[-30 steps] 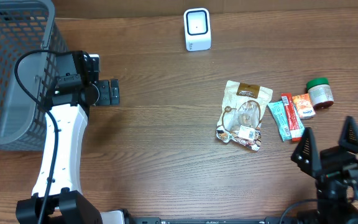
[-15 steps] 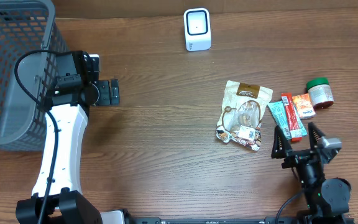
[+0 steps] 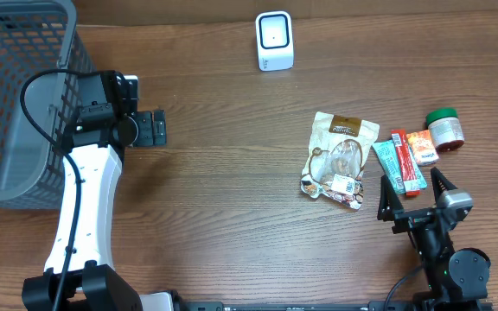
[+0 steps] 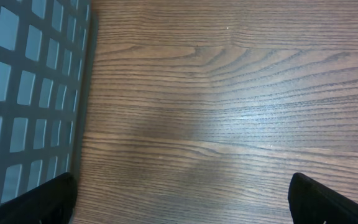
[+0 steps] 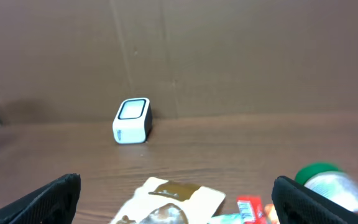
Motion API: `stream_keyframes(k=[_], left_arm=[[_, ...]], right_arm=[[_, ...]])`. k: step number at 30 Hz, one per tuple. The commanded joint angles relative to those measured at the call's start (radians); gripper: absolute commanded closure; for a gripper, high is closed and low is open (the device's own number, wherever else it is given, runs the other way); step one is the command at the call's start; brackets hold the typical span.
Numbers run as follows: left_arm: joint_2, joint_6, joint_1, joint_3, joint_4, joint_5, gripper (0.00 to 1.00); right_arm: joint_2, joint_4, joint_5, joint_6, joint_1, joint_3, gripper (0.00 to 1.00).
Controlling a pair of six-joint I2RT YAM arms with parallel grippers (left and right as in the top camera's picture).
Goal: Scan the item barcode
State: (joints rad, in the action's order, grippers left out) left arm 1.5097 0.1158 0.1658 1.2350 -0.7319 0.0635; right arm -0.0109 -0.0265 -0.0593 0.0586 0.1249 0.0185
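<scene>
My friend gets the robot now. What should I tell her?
The left end effector is open and empty, beside the basket.
The right end effector is open and empty, near the snack pouch.
The teal bar, red bar, orange packet and green-lidded jar lie right of it.
The scanner stands at the far edge.
Nothing is held yet. Left to do: pick an item and show its barcode to the scanner.

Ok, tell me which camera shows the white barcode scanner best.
Overhead: the white barcode scanner shows whole and sharp, top window included. The right wrist view has it softer, from the side. The left wrist view shows none of it: just the table and the basket mesh.
</scene>
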Motion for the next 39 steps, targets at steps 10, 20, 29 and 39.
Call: stream_keyframes(k=[10, 20, 29, 39], left_arm=[[0.009, 0.022, 0.004, -0.008, 0.003, -0.009, 0.0], [0.009, 0.022, 0.004, -0.008, 0.003, -0.009, 0.0], [0.009, 0.022, 0.004, -0.008, 0.003, -0.009, 0.0], [0.009, 0.022, 0.004, -0.008, 0.003, -0.009, 0.0]], right_arm=[[0.008, -0.05, -0.04, -0.224, -0.003, -0.011, 0.0], [0.008, -0.05, -0.04, -0.224, -0.003, -0.01, 0.0], [0.008, -0.05, -0.04, -0.224, -0.003, -0.01, 0.0], [0.008, -0.05, -0.04, -0.224, -0.003, -0.01, 0.0]])
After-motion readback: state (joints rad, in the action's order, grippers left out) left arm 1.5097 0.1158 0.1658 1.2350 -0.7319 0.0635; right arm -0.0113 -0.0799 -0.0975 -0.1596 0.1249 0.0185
